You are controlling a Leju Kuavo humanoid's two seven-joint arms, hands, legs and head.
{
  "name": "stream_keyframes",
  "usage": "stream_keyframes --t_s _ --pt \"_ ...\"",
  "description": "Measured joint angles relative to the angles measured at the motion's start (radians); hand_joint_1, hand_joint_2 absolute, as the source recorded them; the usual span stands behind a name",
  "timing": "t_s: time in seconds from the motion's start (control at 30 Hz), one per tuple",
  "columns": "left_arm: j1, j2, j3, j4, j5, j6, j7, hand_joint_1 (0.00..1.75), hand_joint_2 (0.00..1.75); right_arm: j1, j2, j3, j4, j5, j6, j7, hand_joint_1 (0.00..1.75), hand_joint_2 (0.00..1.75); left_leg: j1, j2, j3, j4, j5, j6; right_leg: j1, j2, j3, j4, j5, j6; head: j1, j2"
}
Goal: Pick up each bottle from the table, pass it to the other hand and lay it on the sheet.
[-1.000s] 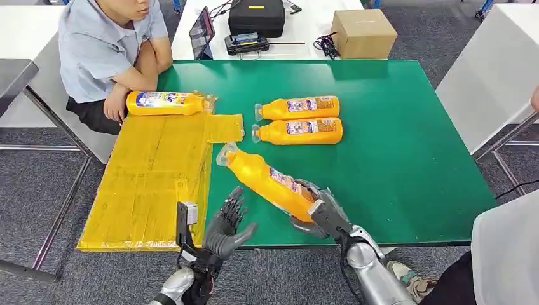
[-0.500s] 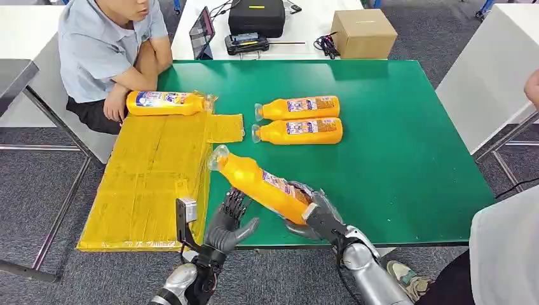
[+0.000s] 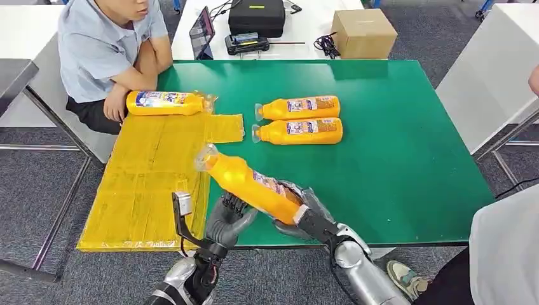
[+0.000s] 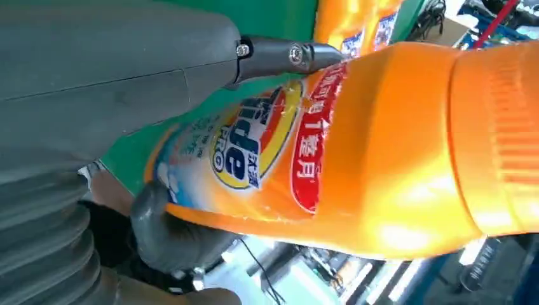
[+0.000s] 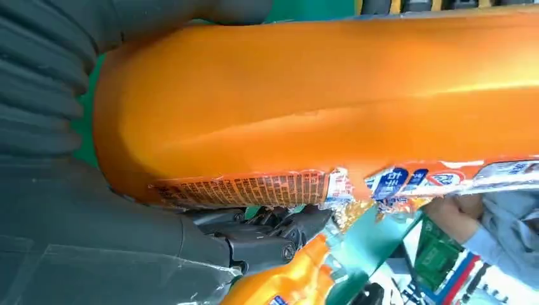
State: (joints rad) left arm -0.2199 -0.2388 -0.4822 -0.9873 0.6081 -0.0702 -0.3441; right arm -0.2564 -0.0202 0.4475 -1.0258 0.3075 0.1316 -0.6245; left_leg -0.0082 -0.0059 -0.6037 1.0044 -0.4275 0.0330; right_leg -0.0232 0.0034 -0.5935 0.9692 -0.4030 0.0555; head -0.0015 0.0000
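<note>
My right hand (image 3: 304,213) grips an orange bottle (image 3: 251,183) by its base and holds it tilted above the table's near edge, cap towards the yellow sheet (image 3: 149,184). My left hand (image 3: 227,220) reaches up beneath the bottle's middle. In the left wrist view the bottle (image 4: 381,159) lies between the thumb and a dark finger of my left hand (image 4: 114,82), with green showing between thumb and bottle. The right wrist view shows the bottle (image 5: 318,95) in my right hand (image 5: 191,248). Two more bottles (image 3: 297,108) (image 3: 299,131) lie side by side on the green table (image 3: 394,146).
Another bottle (image 3: 166,103) lies at the sheet's far end, beside the hand of a seated person (image 3: 105,51). A second person's sleeve (image 3: 505,254) is at the right. Behind the table are a cardboard box (image 3: 363,33), a black case (image 3: 257,16) and a tablet (image 3: 202,32).
My right hand has carried the bottle leftward, towards the sheet and my left hand. My left hand has risen until its fingers sit under the bottle.
</note>
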Motion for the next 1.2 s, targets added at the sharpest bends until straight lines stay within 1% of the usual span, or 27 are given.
stream_keyframes --t_s 0.73,0.77,0.8,0.83,0.87,0.93,1.03,1.07,1.17,1.2 --pt "-0.014 -0.008 0.011 0.000 0.001 -0.013 -0.010 0.00 1.75 -0.016 0.027 0.041 0.024 -0.004 0.018 -0.008 1.73 1.75 0.000 0.000 0.000 0.000 0.000 0.000 0.000 0.000 0.000 0.000 0.000 0.000 0.000 0.000" --pt "-0.015 -0.008 0.011 0.001 0.001 -0.013 -0.010 0.05 1.75 -0.018 0.027 0.043 0.025 -0.004 0.018 -0.008 1.73 1.75 0.000 0.000 0.000 0.000 0.000 0.000 0.000 0.000 0.000 0.000 0.000 0.000 0.000 0.000" --pt "-0.016 -0.008 0.011 0.001 0.000 -0.013 -0.010 1.47 1.75 -0.019 0.027 0.045 0.026 -0.004 0.018 -0.008 1.75 1.75 0.000 0.000 0.000 0.000 0.000 0.000 0.000 0.000 0.000 0.000 0.000 0.000 0.000 0.000" --pt "-0.016 -0.008 0.011 0.000 -0.002 -0.013 -0.010 1.68 1.75 -0.020 0.027 0.045 0.027 -0.004 0.018 -0.008 1.75 1.75 0.000 0.000 0.000 0.000 0.000 0.000 0.000 0.000 0.000 0.000 0.000 0.000 0.000 0.000" --pt "-0.016 -0.008 0.011 0.001 -0.006 -0.012 -0.011 1.75 1.75 -0.020 0.028 0.047 0.029 -0.004 0.019 -0.008 1.75 1.75 0.000 0.000 0.000 0.000 0.000 0.000 0.000 0.000 0.000 0.000 0.000 0.000 0.000 0.000" --pt "-0.020 -0.008 0.011 0.004 -0.010 -0.011 -0.012 1.75 1.75 -0.022 0.029 0.048 0.032 -0.005 0.019 -0.008 1.73 1.75 0.000 0.000 0.000 0.000 0.000 0.000 0.000 0.000 0.000 0.000 0.000 0.000 0.000 0.000" --pt "-0.027 -0.009 0.011 0.006 -0.010 -0.005 -0.015 1.75 1.75 -0.027 0.030 0.054 0.036 -0.006 0.020 -0.008 1.55 1.75 0.000 0.000 0.000 0.000 0.000 0.000 0.000 0.000 0.000 0.000 0.000 0.000 0.000 0.000" --pt "-0.028 -0.009 0.011 0.006 -0.010 -0.003 -0.016 1.75 1.75 -0.028 0.030 0.055 0.038 -0.006 0.019 -0.008 1.43 1.75 0.000 0.000 0.000 0.000 0.000 0.000 0.000 0.000 0.000 0.000 0.000 0.000 0.000 0.000" --pt "-0.029 -0.011 0.011 0.006 -0.012 0.015 -0.021 1.75 1.75 -0.029 0.031 0.055 0.041 -0.009 0.014 -0.008 1.26 1.75 0.000 0.000 0.000 0.000 0.000 0.000 0.000 0.000 0.000 0.000 0.000 0.000 0.000 0.000" --pt "-0.029 -0.013 0.011 0.006 -0.015 0.023 -0.024 1.75 1.75 -0.029 0.031 0.055 0.041 -0.010 0.012 -0.008 1.26 1.75 0.000 0.000 0.000 0.000 0.000 0.000 0.000 0.000 0.000 0.000 0.000 0.000 0.000 0.000"
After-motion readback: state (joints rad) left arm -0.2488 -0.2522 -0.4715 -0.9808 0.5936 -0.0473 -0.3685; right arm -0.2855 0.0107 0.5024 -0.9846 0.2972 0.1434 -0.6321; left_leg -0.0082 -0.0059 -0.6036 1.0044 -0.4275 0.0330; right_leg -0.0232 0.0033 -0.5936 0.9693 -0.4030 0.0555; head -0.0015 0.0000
